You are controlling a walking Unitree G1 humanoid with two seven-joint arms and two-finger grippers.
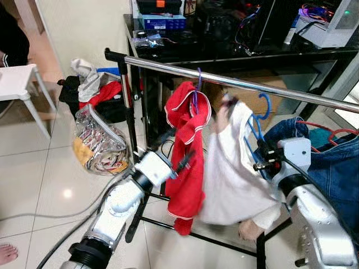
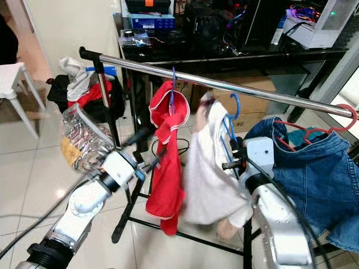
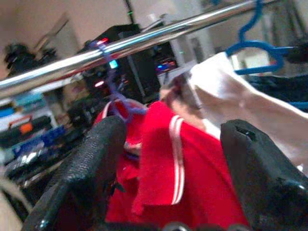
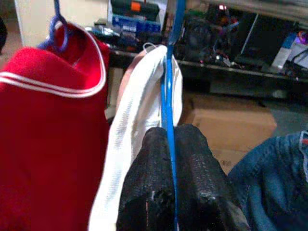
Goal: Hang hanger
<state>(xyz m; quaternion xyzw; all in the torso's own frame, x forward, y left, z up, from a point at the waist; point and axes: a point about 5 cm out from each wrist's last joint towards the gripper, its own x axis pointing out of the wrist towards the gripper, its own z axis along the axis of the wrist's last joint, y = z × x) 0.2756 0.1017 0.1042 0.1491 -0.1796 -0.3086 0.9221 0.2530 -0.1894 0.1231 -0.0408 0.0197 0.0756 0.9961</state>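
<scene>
A silver rail (image 1: 235, 82) crosses the scene on a black stand. A red garment (image 1: 186, 168) hangs from it on a purple hanger (image 1: 197, 84). Right of it is a white garment (image 1: 235, 179) on a blue hanger (image 1: 262, 106), whose hook sits just under the rail; I cannot tell if it rests on it. My right gripper (image 4: 169, 144) is shut on the blue hanger's wire below the hook. My left gripper (image 3: 173, 127) is open, its fingers (image 1: 182, 161) right in front of the red garment and holding nothing.
Jeans (image 1: 331, 162) on a red hanger (image 2: 342, 120) hang at the rail's right end. A clear bag (image 1: 98, 140) and a clothes pile (image 1: 92, 84) lie on the floor to the left, beside a white stool (image 1: 17, 81). A black desk (image 1: 224, 53) stands behind. A person's bare foot (image 1: 7, 253) is at bottom left.
</scene>
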